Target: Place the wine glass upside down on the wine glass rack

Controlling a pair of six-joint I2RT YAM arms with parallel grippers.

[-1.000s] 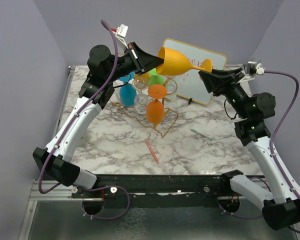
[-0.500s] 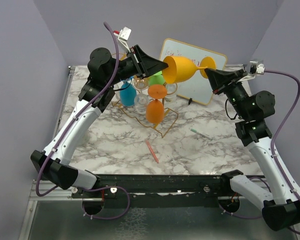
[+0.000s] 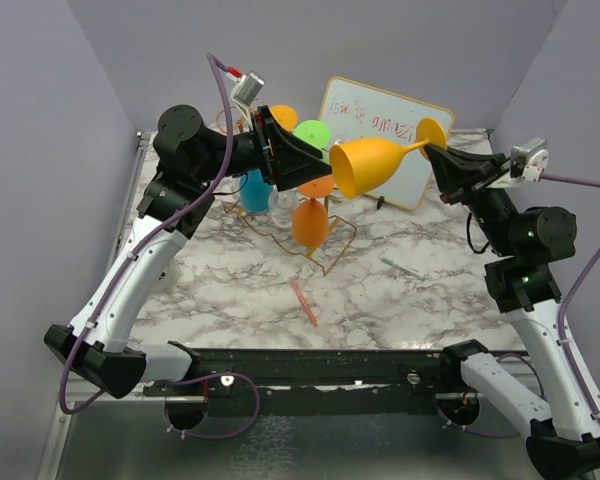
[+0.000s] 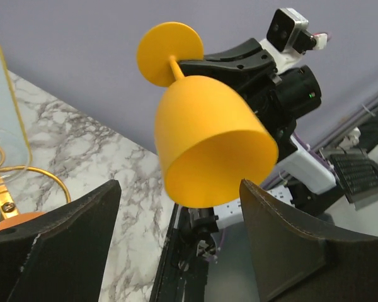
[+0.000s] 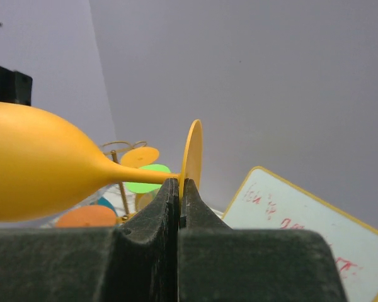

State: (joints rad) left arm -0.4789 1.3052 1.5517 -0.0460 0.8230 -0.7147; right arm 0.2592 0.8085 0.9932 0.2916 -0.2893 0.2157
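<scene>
From above, the yellow wine glass [image 3: 372,165] lies sideways in the air, near the gold wine glass rack [image 3: 332,243] on the table [image 3: 420,300]. The right jaws pinch the edge of its round foot. The left jaws stand wide open by the bowl's mouth and hold nothing.

From the left wrist, the bowl's mouth sits between the open jaws and does not touch them.

From the right wrist, the jaws are shut tight on the thin round foot, right by the stem.

The glass is not hung yet. Next, I think, the bowl must tip down and the stem slide into a free slot.
</scene>
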